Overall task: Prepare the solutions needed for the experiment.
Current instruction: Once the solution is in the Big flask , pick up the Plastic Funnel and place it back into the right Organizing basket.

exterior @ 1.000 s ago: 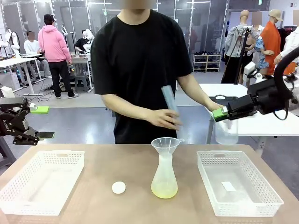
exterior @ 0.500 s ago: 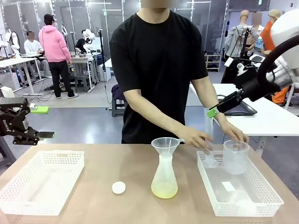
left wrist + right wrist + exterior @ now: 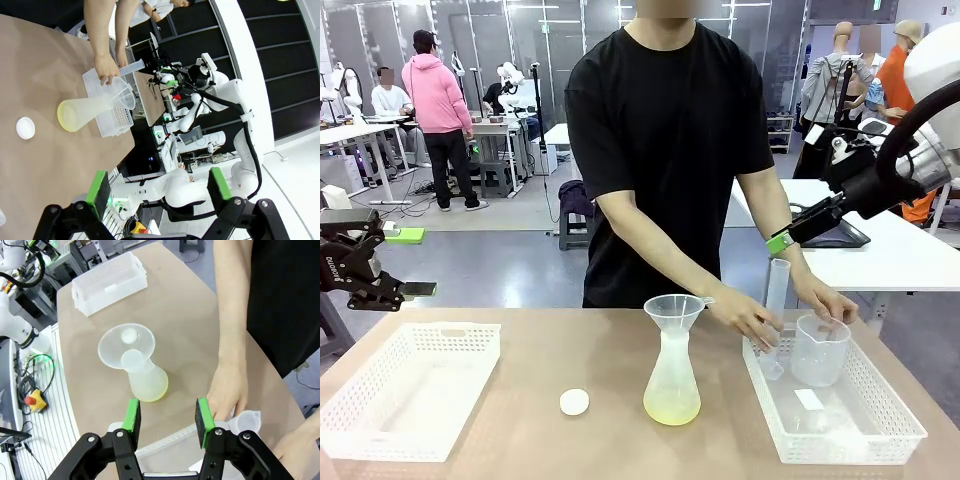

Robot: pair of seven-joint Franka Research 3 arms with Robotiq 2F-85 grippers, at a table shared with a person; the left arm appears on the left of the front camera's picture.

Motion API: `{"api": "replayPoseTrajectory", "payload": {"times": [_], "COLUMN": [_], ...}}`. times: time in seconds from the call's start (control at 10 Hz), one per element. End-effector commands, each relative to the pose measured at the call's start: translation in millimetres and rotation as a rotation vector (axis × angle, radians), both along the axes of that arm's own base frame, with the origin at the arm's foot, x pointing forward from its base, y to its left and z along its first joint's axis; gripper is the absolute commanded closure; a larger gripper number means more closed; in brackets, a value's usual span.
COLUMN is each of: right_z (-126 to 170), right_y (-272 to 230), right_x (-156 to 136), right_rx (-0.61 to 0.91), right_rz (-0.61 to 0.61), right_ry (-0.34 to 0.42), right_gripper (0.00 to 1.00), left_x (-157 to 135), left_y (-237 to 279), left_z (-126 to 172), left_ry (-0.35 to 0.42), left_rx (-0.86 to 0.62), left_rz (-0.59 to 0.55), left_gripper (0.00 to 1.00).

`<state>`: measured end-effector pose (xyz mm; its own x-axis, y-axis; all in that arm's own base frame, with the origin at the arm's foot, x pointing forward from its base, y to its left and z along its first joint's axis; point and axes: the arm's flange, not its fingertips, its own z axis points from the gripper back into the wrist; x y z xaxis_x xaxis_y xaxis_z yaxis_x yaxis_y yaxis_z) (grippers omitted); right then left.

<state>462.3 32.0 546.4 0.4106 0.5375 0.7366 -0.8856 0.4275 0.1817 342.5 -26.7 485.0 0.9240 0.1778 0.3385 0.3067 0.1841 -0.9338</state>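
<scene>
Clearly, cylinder (image 3: 778, 290) and beaker (image 3: 820, 352) want seating upright in the basket (image 3: 850, 447) by the desk's right edge; left gripper (image 3: 159, 186) and right gripper (image 3: 166, 417) gape empty.

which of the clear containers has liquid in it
The flask under the funnel, mid-table: a shallow pale yellow-green solution sits at its bottom. The beaker and cylinder in the right basket look empty.

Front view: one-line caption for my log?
Person holds a graduated cylinder and beaker in the right basket; a funnel sits in the flask of yellow-green liquid.
</scene>
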Motion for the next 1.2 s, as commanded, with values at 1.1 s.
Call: {"api": "replayPoseTrajectory", "payload": {"times": [1.1], "right_z": [36], "right_y": [77], "right_x": [20], "right_rx": [-0.272], "right_rz": [0.443], "right_ry": [-0.076], "right_gripper": [0.44], "left_x": [1], "left_y": [-2], "left_z": [3], "left_ry": [0.001], "left_rx": [-0.029], "left_rz": [0.001], "left_gripper": [0.00]}}
